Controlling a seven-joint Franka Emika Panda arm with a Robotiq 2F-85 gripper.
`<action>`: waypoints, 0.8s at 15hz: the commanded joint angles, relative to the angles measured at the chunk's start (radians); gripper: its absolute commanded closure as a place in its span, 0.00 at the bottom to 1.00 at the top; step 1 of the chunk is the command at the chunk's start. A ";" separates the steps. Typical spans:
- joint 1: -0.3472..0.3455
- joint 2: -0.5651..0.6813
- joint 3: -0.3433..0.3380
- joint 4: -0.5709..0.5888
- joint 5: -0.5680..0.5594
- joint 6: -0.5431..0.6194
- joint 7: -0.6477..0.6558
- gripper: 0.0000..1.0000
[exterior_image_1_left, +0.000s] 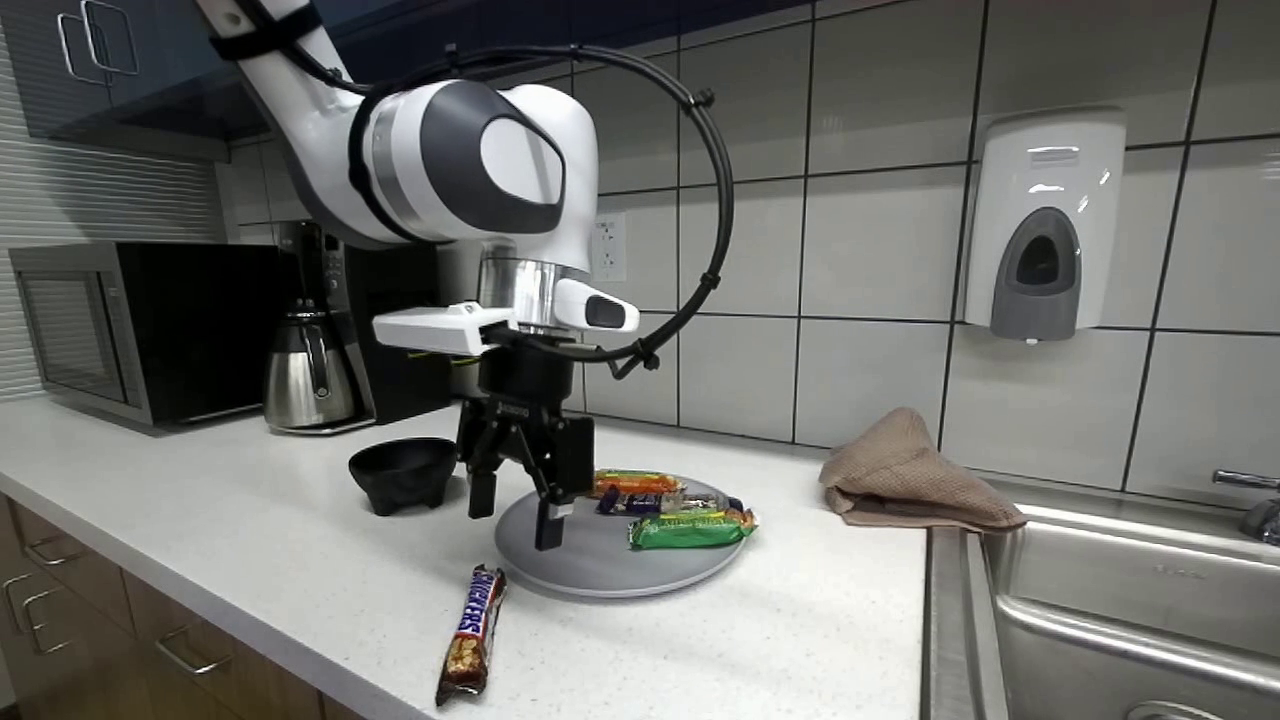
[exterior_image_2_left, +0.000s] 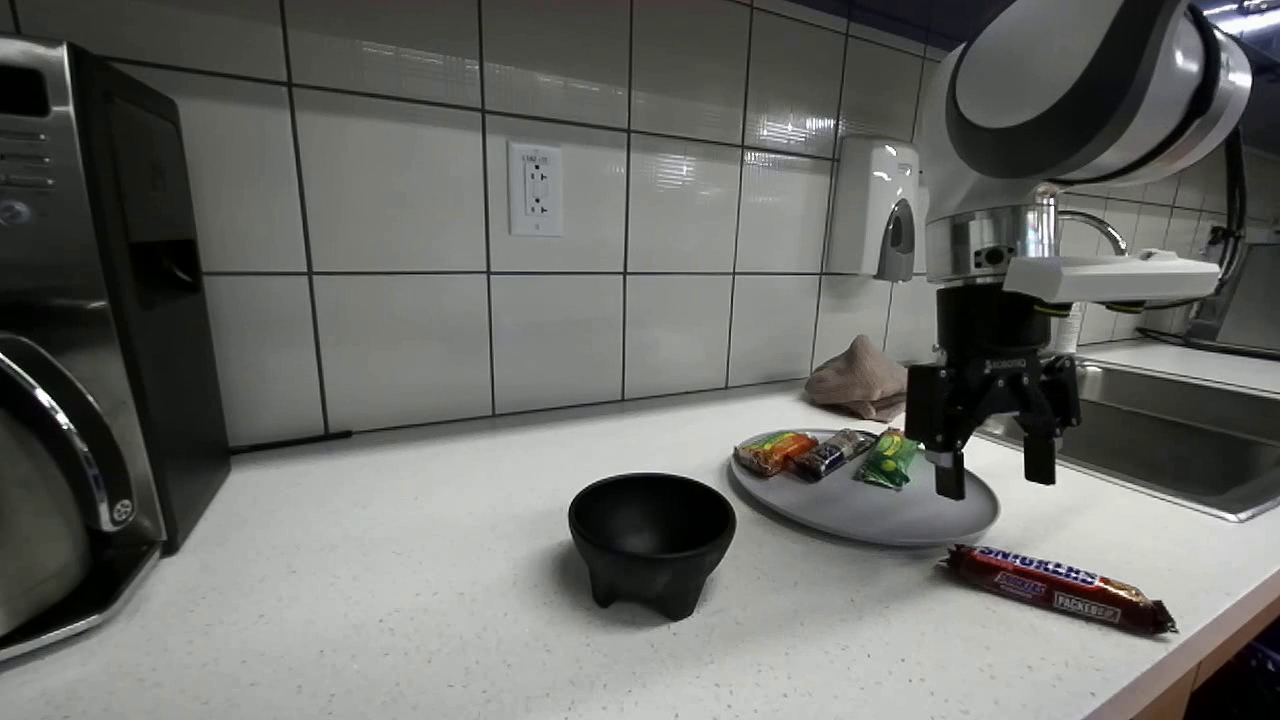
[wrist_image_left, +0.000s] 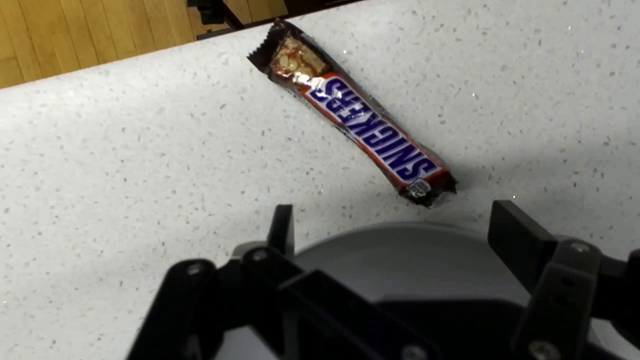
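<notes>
My gripper (exterior_image_1_left: 515, 512) hangs open above the near rim of a grey plate (exterior_image_1_left: 590, 565), its jaws spread wide with nothing between them. In the wrist view the fingers (wrist_image_left: 520, 237) frame the plate's edge, and a Snickers bar (wrist_image_left: 370, 125) lies diagonally on the counter just beyond them. That same bar is beside the plate in both exterior views, its far end toward the counter's front edge. On the plate rest a green wrapped bar (exterior_image_1_left: 690, 529), a dark wrapped bar (exterior_image_2_left: 832, 453) and an orange wrapped bar (exterior_image_2_left: 775, 453). No finger touches any of these.
A black footed bowl (exterior_image_2_left: 652, 540) stands on the counter near the plate. Behind are a tiled wall, a coffee maker with a steel carafe (exterior_image_1_left: 312, 375) and a microwave (exterior_image_1_left: 180, 330). A brown cloth (exterior_image_1_left: 905, 475) lies by the sink (exterior_image_1_left: 1130, 600). A soap dispenser (exterior_image_1_left: 1045, 220) hangs above.
</notes>
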 joint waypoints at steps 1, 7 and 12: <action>-0.019 -0.069 0.028 -0.065 -0.015 0.010 -0.064 0.00; -0.021 -0.080 0.029 -0.112 -0.009 0.063 -0.195 0.00; -0.021 -0.066 0.028 -0.116 -0.034 0.090 -0.309 0.00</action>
